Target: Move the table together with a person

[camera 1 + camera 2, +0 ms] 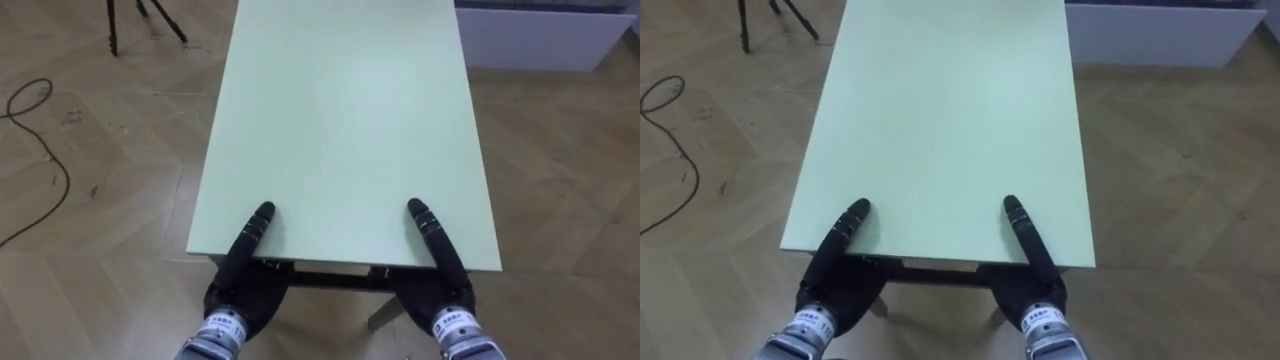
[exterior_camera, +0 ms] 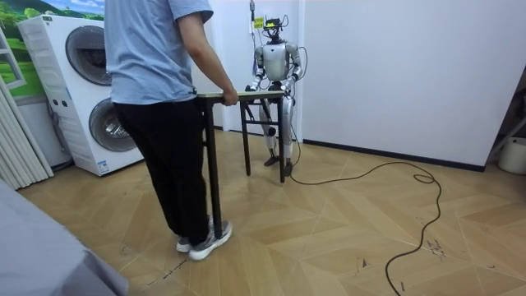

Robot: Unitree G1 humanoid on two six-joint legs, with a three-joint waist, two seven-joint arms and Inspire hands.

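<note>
head eyes: down, near table | room: far, facing robot, same table

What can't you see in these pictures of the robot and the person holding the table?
1. Eye views: the table hides how the left hand and right hand grip under it.
2. Eye views: the top edge cuts off the table's far end.
3. Room view: the top edge cuts off the person above the shoulders.
4. Room view: the robot's hands are too small to read.
</note>
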